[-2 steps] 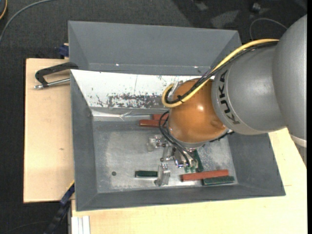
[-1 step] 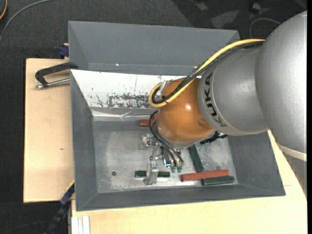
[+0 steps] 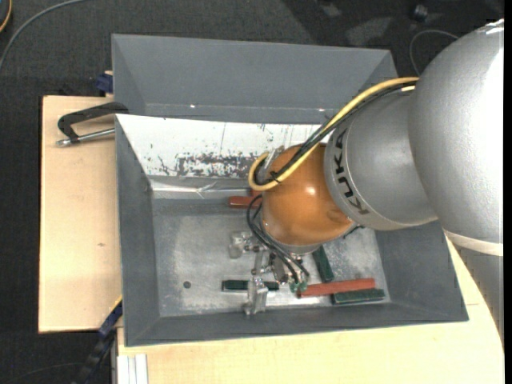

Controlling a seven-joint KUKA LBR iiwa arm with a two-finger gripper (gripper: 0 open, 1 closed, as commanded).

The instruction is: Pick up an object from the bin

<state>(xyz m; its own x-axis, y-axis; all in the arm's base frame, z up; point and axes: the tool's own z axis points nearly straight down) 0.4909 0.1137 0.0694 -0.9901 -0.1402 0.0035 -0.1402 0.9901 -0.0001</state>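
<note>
My gripper [image 3: 247, 273] hangs below the orange wrist cover, low over the front middle of the bin floor. Its two metal fingers [image 3: 238, 244] stand apart, so it is open. A small dark green flat piece [image 3: 235, 285] lies on the floor beside the nearer finger, sticking out to the left; I see nothing clamped between the fingers. Just right of the gripper lie a red-orange stick [image 3: 339, 287], a dark green block [image 3: 358, 297] in front of it, and a green bar [image 3: 323, 263] partly under the wrist cover.
A reddish-brown piece [image 3: 238, 202] lies by the back wall, half hidden by the wrist cover. The left half of the bin floor is bare grey metal. The big grey arm covers the bin's right side.
</note>
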